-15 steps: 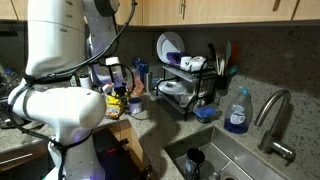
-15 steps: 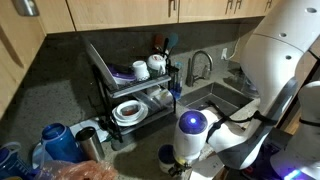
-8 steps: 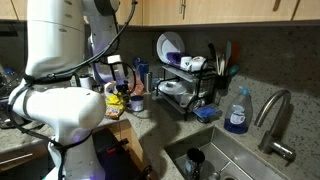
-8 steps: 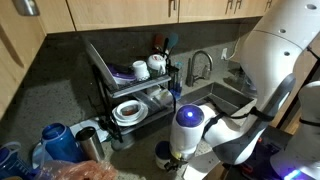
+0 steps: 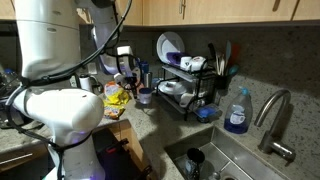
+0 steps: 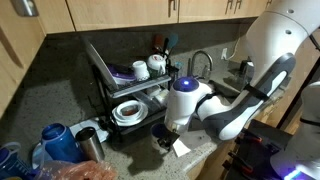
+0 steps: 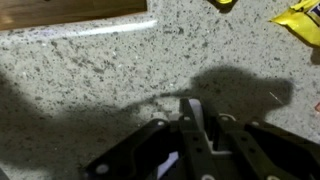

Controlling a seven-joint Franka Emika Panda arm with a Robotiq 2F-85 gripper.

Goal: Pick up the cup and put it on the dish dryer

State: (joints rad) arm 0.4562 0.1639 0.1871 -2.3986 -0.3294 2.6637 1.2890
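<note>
The cup (image 5: 143, 96) is a small pale cup with a dark inside, and my gripper (image 5: 133, 84) holds it by the rim above the speckled counter. In an exterior view the gripper (image 6: 165, 128) holds the cup (image 6: 160, 135) just in front of the dish dryer's lower tier. The dish dryer (image 5: 186, 82) is a black two-tier wire rack with white plates, bowls and utensils, and it also shows in an exterior view (image 6: 130, 85). In the wrist view the fingers (image 7: 197, 120) are closed on a pale strip of the cup's rim (image 7: 194, 108).
Yellow snack packets (image 5: 117, 98) lie on the counter by the arm. A blue soap bottle (image 5: 237, 112), a faucet (image 5: 272, 115) and the steel sink (image 5: 215, 160) lie beyond the rack. A blue kettle (image 6: 60, 140) and a steel tumbler (image 6: 90, 143) stand at the counter's end.
The arm has lifted the cup and carried it a little toward the dish dryer, still near the yellow packets.
</note>
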